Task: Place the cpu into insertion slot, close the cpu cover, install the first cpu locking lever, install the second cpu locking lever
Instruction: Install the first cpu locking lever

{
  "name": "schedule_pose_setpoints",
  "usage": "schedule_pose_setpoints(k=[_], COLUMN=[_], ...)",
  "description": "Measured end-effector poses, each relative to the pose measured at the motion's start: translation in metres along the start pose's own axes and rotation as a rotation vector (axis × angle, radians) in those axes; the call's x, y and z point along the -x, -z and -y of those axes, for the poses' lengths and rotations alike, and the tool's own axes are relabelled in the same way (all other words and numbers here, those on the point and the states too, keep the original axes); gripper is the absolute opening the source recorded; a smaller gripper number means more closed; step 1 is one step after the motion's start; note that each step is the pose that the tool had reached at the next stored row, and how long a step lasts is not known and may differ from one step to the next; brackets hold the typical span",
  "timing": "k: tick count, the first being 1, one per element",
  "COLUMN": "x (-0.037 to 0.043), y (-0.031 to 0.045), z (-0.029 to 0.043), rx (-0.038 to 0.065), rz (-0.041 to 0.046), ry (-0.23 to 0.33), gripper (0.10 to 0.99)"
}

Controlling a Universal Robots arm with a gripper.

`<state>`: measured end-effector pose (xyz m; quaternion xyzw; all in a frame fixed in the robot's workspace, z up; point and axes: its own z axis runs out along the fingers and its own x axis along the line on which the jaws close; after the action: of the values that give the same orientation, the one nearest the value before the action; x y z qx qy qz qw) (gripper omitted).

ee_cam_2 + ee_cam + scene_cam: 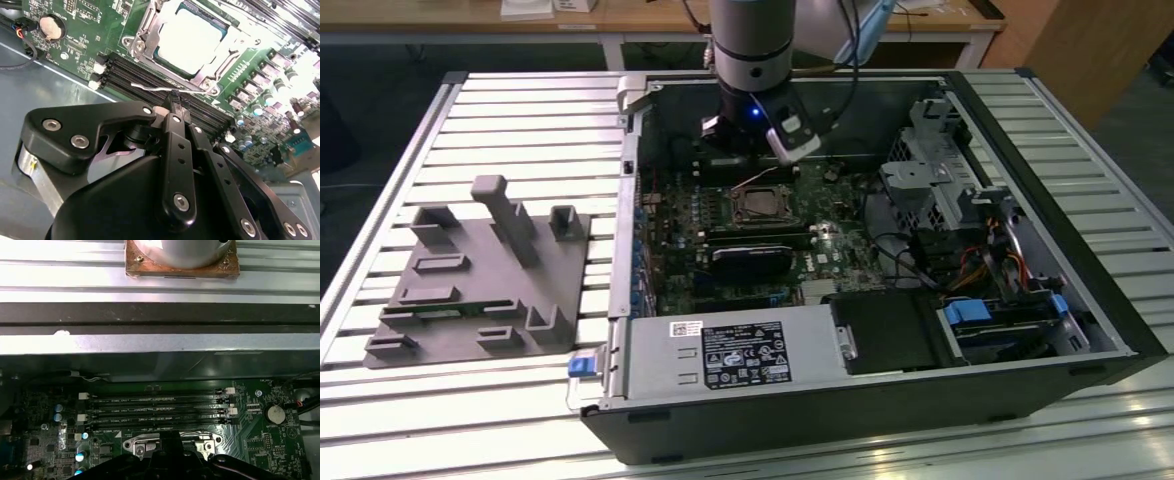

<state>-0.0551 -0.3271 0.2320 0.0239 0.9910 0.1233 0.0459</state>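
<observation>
Silvery-grey square cpu (192,37) sits in its socket on the green motherboard (80,30). The thin silver windowed cpu cover (146,24) lies down around it. Black gripper (174,101): fingers drawn together, tips at the thin wire locking lever (150,88), beside the black memory slots (132,75).

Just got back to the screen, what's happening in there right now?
The arm reaches into the open computer case. The cpu is in place on the motherboard, and the cpu cover lies down around it. The closed end effector has its tip at a thin wire locking lever beside the cover; whether that lever is latched is unclear.
</observation>
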Motion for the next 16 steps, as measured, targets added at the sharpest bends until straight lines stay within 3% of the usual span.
schedule_pose_setpoints(k=[2, 7, 11, 16], x=[-0.0002, -0.001, -0.0003, 0.0097], y=[-0.0027, -0.0114, -0.0139, -0.0167], z=[0.0009, 0.0035, 0.0039, 0.0034], rx=[0.0, 0.0, -0.009, -0.014], rz=[0.005, 0.0077, 0.0087, 0.0089], ry=[0.001, 0.002, 0.003, 0.004], gripper=[0.106, 0.106, 0.106, 0.106])
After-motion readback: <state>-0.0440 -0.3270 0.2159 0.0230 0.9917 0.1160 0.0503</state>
